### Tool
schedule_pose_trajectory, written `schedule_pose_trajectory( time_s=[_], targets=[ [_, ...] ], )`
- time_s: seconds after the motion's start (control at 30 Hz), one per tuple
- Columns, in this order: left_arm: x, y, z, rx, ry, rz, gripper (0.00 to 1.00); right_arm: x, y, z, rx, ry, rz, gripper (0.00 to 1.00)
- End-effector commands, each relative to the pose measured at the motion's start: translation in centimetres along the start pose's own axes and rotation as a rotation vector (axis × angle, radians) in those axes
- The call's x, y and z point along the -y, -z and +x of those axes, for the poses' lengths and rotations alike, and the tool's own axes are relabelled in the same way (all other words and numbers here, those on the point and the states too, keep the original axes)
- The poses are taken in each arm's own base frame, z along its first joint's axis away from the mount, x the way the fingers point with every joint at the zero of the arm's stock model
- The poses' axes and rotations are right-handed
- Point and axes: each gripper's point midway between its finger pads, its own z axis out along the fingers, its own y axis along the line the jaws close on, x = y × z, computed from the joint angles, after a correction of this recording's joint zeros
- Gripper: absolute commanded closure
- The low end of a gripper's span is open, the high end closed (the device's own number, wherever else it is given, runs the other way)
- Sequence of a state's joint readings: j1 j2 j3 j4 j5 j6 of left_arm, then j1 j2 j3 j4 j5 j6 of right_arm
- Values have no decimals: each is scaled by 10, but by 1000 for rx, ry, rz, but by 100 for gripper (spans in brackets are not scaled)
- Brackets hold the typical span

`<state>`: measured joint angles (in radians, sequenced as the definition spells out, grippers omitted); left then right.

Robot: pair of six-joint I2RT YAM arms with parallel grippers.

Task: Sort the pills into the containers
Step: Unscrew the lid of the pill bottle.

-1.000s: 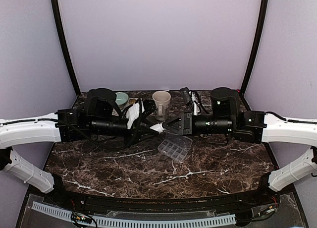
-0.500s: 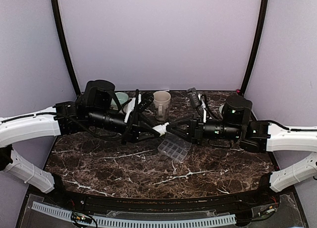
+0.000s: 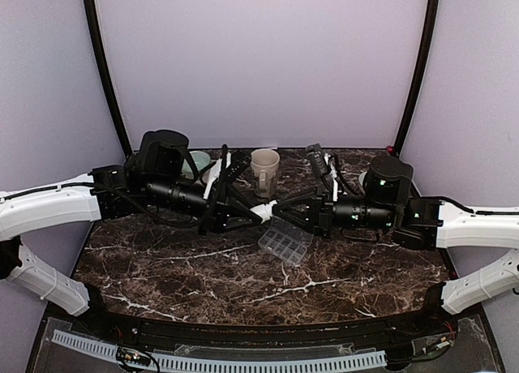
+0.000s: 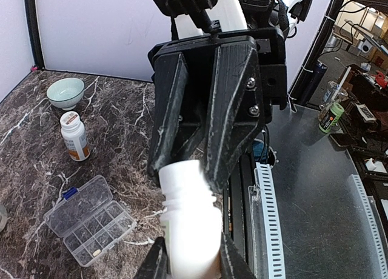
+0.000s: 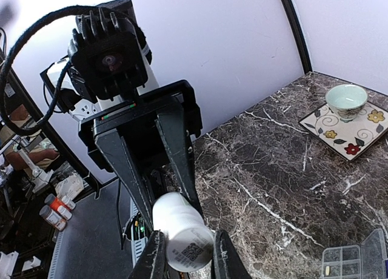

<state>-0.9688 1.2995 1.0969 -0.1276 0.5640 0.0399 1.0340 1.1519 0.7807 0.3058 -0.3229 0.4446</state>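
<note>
The clear pill tray [image 3: 285, 243] lies flat on the dark marbled counter [image 3: 203, 276], near the middle and a little to the right, directly under the spot where the two arms meet. Its two rows of small square compartments face up, and a blue latch shows on one long edge. One compartment has a small pale speck in it, too small to make out. I cannot tell how the lid sits.

Just above the tray, held off the counter, is a white bottle [image 4: 191, 230] lying roughly level between the arms. The left tool [image 4: 195, 261] is closed on one end of it, with a finger pressed against each side. The right tool [image 5: 187, 255] is closed on the other end, where a printed label with a square code shows. The two tools face each other nose to nose, almost touching, with the bottle bridging them. I cannot say which end carries the cap.

A smaller white bottle with an orange label [image 4: 74, 135] stands upright on the counter beyond the tray, apart from it. Farther back on that side sits a pale green bowl [image 4: 65, 92]. Toward the other back corner, another green bowl [image 5: 346, 101] rests on a flowered tile [image 5: 364, 136]. A cream mug [image 3: 264, 170] stands upright at the back of the counter, behind the joined tools. Pale lilac walls close the scene in.
</note>
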Motion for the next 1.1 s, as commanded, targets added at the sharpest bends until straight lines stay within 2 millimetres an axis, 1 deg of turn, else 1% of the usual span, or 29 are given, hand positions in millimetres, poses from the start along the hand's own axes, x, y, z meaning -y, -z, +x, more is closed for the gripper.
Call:
schedule_pose_trajectory(
  time_s=[0.0, 0.27, 0.57, 0.7, 0.93, 1.07],
  targets=[
    [25, 3, -12, 31, -26, 115, 100, 15, 5, -12, 65, 33, 78, 100],
    [26, 4, -13, 34, -27, 122, 100, 19, 8, -10, 71, 34, 76, 100],
    [22, 4, -13, 41, -40, 96, 100, 11, 5, -11, 70, 24, 33, 100],
    [23, 3, -12, 38, -35, 106, 100, 13, 3, -8, 56, 26, 34, 100],
    [21, 4, -14, 45, -47, 91, 100, 9, 0, -12, 56, 19, 19, 98],
    [20, 3, -12, 42, -49, 84, 100, 7, 0, -13, 53, 15, 11, 95]
  ],
)
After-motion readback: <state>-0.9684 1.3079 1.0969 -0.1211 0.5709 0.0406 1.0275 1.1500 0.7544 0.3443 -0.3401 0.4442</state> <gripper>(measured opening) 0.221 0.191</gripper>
